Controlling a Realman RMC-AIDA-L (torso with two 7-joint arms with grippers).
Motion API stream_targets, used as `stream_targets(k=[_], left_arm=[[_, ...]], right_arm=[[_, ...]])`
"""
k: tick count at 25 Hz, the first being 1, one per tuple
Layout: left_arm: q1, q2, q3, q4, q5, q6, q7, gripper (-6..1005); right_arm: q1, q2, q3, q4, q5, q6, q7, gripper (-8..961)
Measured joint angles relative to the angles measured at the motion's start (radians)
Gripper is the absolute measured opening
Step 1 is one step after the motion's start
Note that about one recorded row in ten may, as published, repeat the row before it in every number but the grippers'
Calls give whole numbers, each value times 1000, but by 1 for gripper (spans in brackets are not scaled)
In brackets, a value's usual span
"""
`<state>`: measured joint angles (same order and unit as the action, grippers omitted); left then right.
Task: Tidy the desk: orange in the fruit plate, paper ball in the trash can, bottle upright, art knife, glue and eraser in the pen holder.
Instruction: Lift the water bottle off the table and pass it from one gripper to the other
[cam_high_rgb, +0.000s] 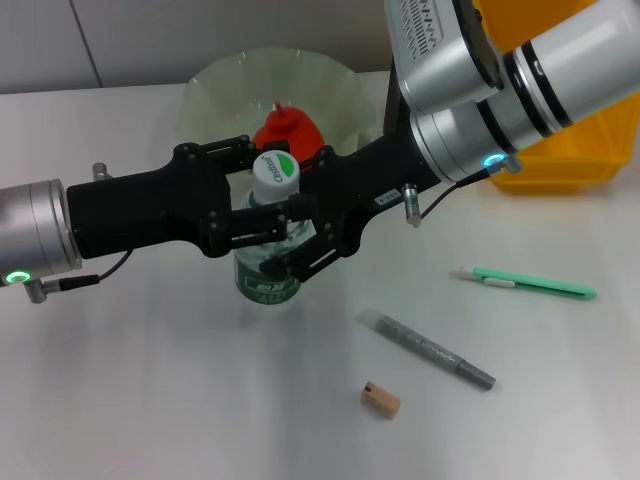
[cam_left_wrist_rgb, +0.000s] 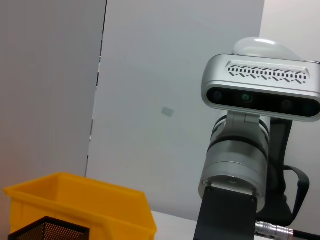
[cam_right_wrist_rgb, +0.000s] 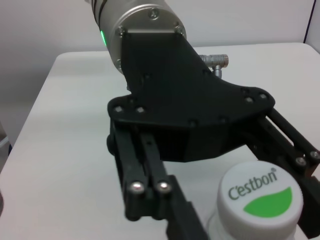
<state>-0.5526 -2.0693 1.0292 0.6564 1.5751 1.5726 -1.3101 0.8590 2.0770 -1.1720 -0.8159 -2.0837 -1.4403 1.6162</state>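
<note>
Bottle (cam_high_rgb: 268, 262) upright on desk (cam_high_rgb: 150, 380), both left gripper (cam_high_rgb: 262, 205) and right gripper (cam_high_rgb: 300, 235) open around it.

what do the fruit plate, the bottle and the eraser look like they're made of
Fruit plate: pale green translucent plastic or glass, light passing through its ruffled rim.
Bottle: clear glossy plastic, with an opaque white-and-green cap.
Eraser: matte tan block, probably rubber.
</note>
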Motion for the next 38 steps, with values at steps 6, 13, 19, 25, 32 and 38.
stream_targets(k=[6,13,19,25,32,38], left_arm=[[0,0,-1,0,0,-10,-6,625],[-1,0,-5,2,-3,-11,-10,527],[-1,0,-7,2,-3,-15,-12,491],[-2,0,-7,2,-4,-24,-12,472],[-1,2,-9,2,-5,-37,-14,471],[-2,4,-10,2,-8,-38,-23,464]], right_arm=[[-2,1,0,0,3,0,-2,794],[-3,2,0,-5,4,0,-2,795],[-5,3,0,-10,4,1,-2,795],[-8,3,1,-10,4,2,-2,795],[-11,3,11,-10,4,2,0,795],[-22,3,11,-10,29,9,1,795]])
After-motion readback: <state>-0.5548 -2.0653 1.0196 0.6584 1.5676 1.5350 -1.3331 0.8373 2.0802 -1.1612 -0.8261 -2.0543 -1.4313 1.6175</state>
